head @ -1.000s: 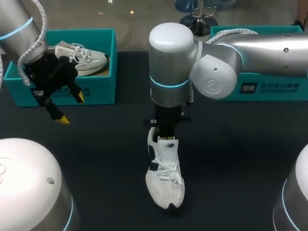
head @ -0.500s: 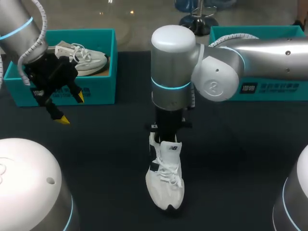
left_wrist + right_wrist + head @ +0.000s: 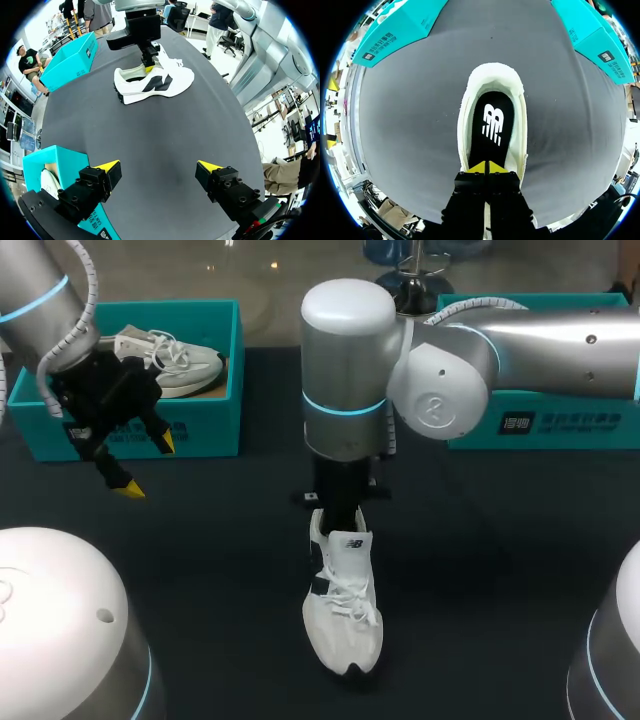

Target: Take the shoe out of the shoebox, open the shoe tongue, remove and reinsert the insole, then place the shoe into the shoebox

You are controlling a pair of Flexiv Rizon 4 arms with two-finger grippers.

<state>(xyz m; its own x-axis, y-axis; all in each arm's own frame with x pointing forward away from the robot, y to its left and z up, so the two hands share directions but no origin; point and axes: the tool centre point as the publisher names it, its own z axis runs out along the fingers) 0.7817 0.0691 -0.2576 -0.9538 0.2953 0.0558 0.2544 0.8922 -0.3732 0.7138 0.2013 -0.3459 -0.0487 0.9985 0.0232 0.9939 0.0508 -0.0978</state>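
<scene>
White shoe [image 3: 343,612]: sole down on the dark table [image 3: 500,570], near its middle, between the two teal boxes and well apart from both.
Shoe to right gripper: the right gripper [image 3: 487,167] stands straight above the shoe's opening. Its yellow tips are down inside at the tongue end, with the heel cup ahead of them. The tongue [image 3: 352,543] stands up just beside the fingers on the toe side.
Right gripper, state: tips pressed together with no gap showing; whether a thin edge is pinched between them cannot be told.
Insole [image 3: 490,107]: black, lying flat in the shoe, running from the tips to the heel.
Long axis: runs from the far side of the table toward me, a little aslant; toe toward my side, heel toward the far side.
Left gripper [image 3: 145,467]: fingers spread wide, holding nothing, hanging in front of the left shoebox [image 3: 215,425]. It is well apart from the shoe, which lies side-on far ahead of it.
Left shoebox, contents: a second shoe [image 3: 175,358], pale, lying inside.
Right shoebox [image 3: 560,425]: teal, behind the right arm, partly hidden by it.
Change: half a second ago the right arm's wrist stood a little further to my right, and the tongue with it. Both now sit slightly to my left. The toe is in the same spot and the left arm is unmoved.
</scene>
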